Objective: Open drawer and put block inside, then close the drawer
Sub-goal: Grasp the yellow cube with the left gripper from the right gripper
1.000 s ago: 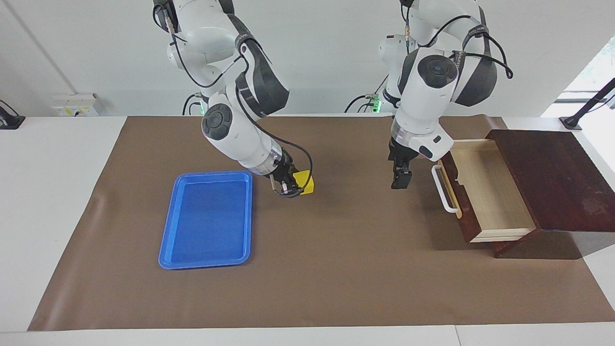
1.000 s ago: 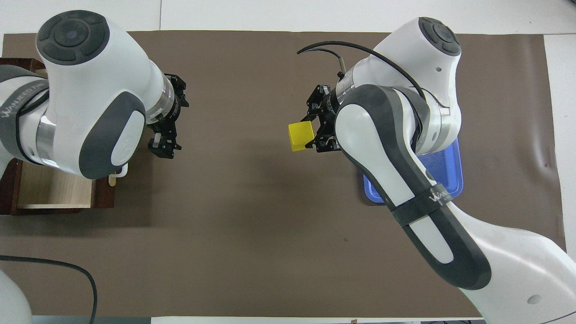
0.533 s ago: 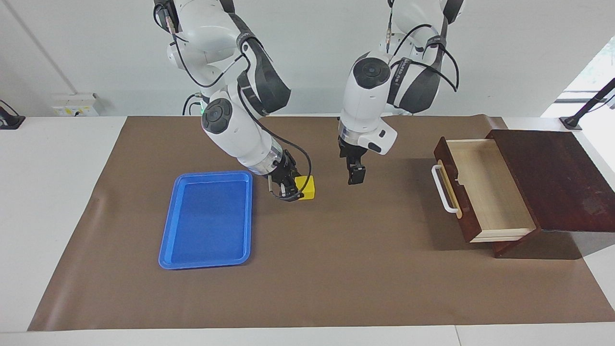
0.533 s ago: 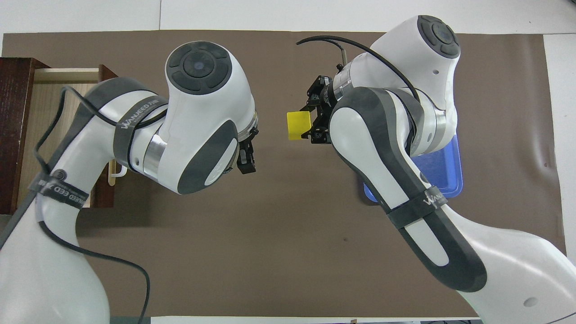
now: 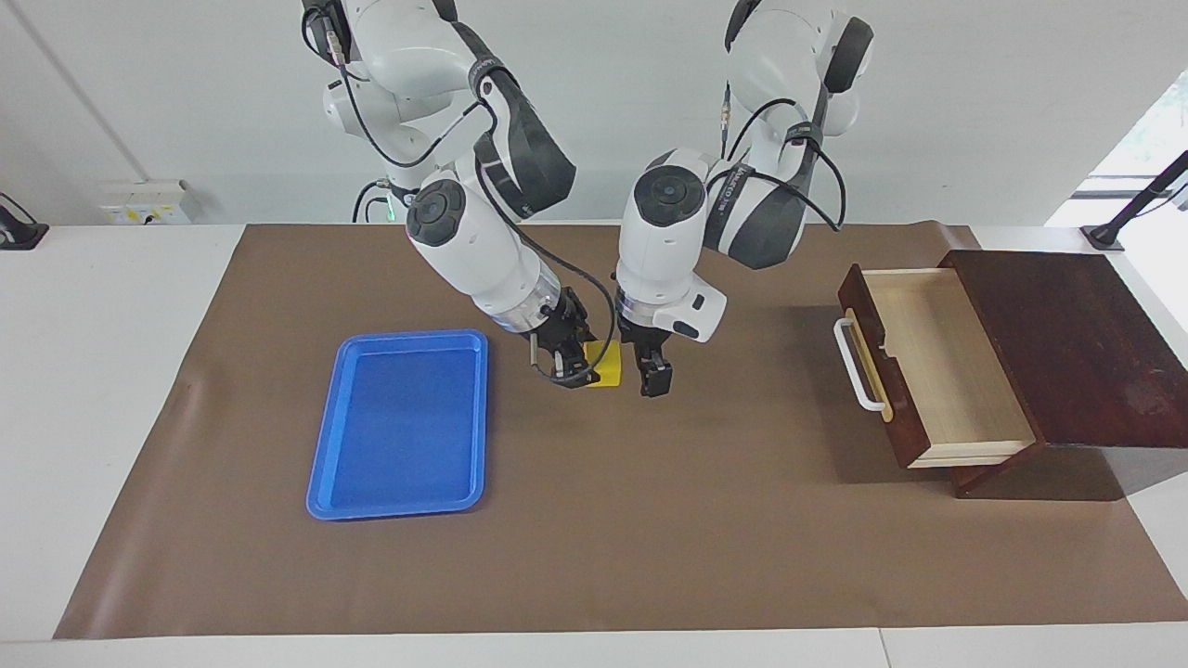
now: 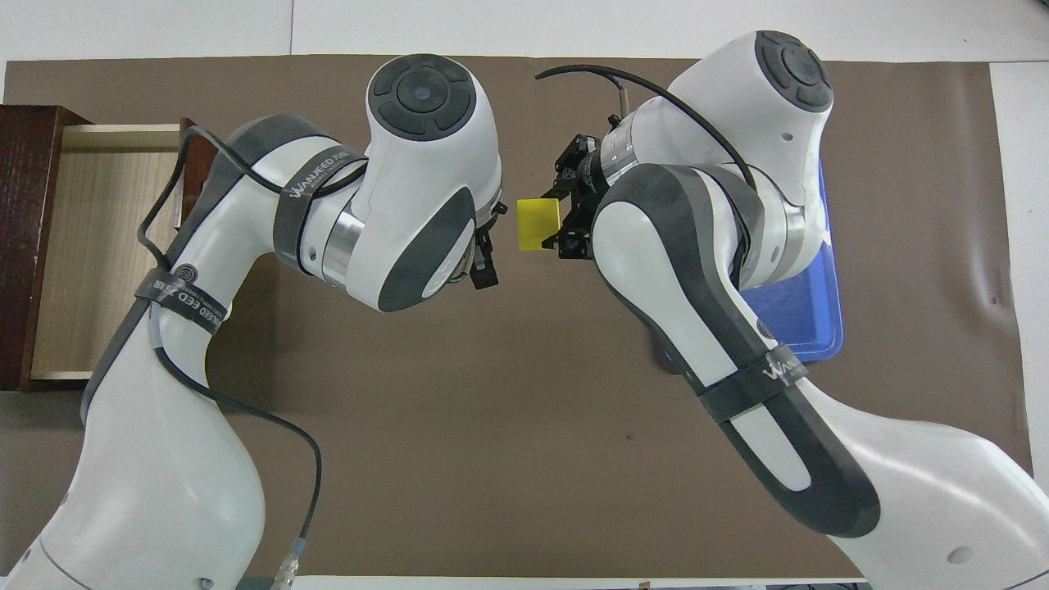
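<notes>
- Block [image 5: 608, 363]: small yellow cube, likely light, rigid, smooth; take by flat sides.
- Right claw [image 5: 568, 368]: closed around it.
- Left claw [image 5: 653, 378]: just beside; finger state unclear.
- Drawer [image 5: 937, 362]: open.

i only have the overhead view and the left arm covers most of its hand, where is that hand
Observer: The left hand hangs well above the mat, beside the block, with a small gap between them.
Operator: is the block down on the mat
Observer: The right hand holds it well above the mat.
Operator: drawer handle free
Observer: Yes, the handle of the open drawer has nothing on it.
</notes>
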Motion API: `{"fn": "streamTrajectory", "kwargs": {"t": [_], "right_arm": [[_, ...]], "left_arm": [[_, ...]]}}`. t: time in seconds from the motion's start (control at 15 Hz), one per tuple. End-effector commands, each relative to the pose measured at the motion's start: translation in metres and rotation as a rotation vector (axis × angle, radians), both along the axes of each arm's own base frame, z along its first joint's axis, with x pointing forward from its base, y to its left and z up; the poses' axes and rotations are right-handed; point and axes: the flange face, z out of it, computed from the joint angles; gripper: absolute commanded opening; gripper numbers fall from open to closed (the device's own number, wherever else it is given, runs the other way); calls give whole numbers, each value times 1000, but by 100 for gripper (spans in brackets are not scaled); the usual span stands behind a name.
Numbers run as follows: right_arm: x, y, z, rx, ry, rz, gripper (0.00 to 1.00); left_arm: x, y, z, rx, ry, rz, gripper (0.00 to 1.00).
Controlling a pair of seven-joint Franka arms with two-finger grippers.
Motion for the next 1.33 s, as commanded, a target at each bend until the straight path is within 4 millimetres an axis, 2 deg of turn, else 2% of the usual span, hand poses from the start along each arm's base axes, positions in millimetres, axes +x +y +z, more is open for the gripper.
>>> {"fn": "streamTrajectory", "kwargs": {"t": [0.0,0.27,0.53,0.73,0.87,0.93,1.07,1.13,1.27], "right_arm": [[-2,4,2,-14,-10,-15,0],[-3,5,-1,-17,-7,-12,0],[-2,3,-1,-17,-6,-14,0],[-2,3,-1,-17,-6,-14,0],[-2,2,-1,-17,-6,-15,0],[-2,2,-1,-18,-7,-13,0],[-1,1,-1,-17,-6,-15,0],[-1,0,-1,-18,-7,-16,0],[-1,0,1,-16,-8,-16,0]], "left_arm": [[9,-9,8,-17,-23,17,100],[-1,-20,8,-13,-22,-7,100],[-4,-20,8,-5,-19,-31,100],[-8,-22,4,-2,-12,-92,76],[-7,-23,4,-6,-17,-96,64],[-7,-22,4,-5,-16,-105,52],[-9,-22,4,-2,-8,-137,19],[-9,-22,3,-1,-7,-137,8],[-9,-22,4,-2,-8,-148,1]]}}
